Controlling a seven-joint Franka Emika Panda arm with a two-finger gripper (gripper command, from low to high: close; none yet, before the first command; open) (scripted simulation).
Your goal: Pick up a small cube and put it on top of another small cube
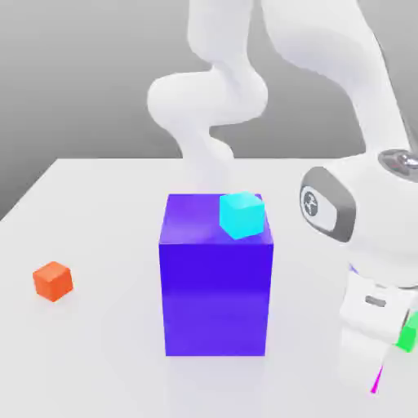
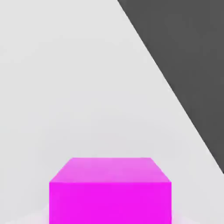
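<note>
the hand view shows the magenta cube (image 2: 110, 201) broadly at six o'clock; the exterior view gives just a sliver of it, near five o'clock, below the gripper (image 1: 371, 359). the fingers are closed in, seemingly clamped on that cube. only the exterior view shows the cyan cube (image 1: 242, 215) on the blue block (image 1: 215, 298).

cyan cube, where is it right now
In the exterior view, the cyan cube sits on top of the big blue block, toward the block's edge on that view's right.
</note>
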